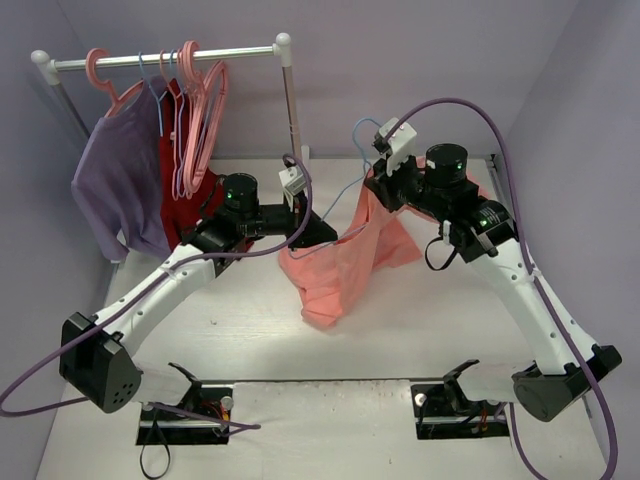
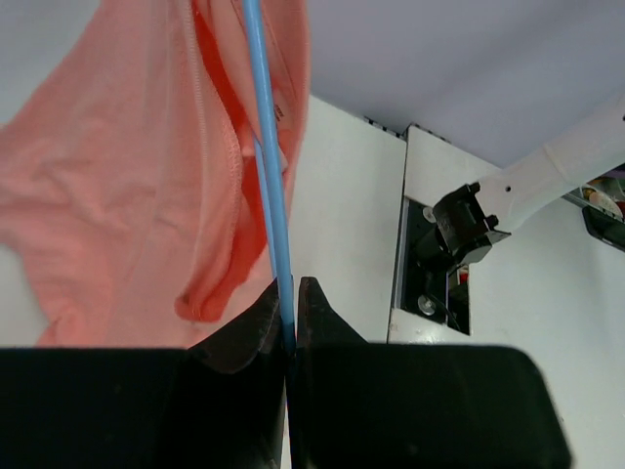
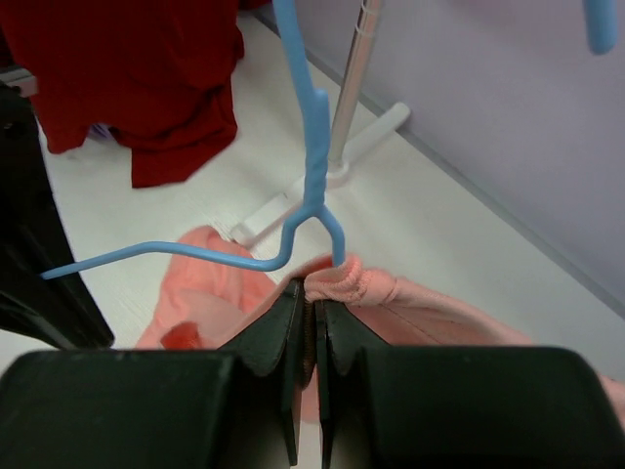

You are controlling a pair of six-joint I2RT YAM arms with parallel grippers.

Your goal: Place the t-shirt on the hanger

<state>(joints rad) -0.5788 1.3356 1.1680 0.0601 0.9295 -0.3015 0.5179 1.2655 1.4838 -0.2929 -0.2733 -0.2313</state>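
The salmon t-shirt (image 1: 345,265) hangs in the middle between both arms, its lower part bunched on the table. The light-blue wire hanger (image 1: 347,192) is held up, with one side inside the shirt. My left gripper (image 1: 324,232) is shut on the hanger's wire; in the left wrist view the wire (image 2: 269,147) runs up from the closed gripper (image 2: 289,291) beside the shirt (image 2: 117,195). My right gripper (image 1: 384,188) is shut on the shirt's collar (image 3: 366,285), just below the hanger's neck (image 3: 314,156), as the right wrist view shows at the gripper (image 3: 314,295).
A clothes rack (image 1: 170,60) stands at the back left with pink plastic hangers (image 1: 200,110), a lavender shirt (image 1: 120,180) and a dark red garment (image 1: 185,190). Its right pole (image 1: 292,100) and white foot (image 3: 332,176) stand just behind the grippers.
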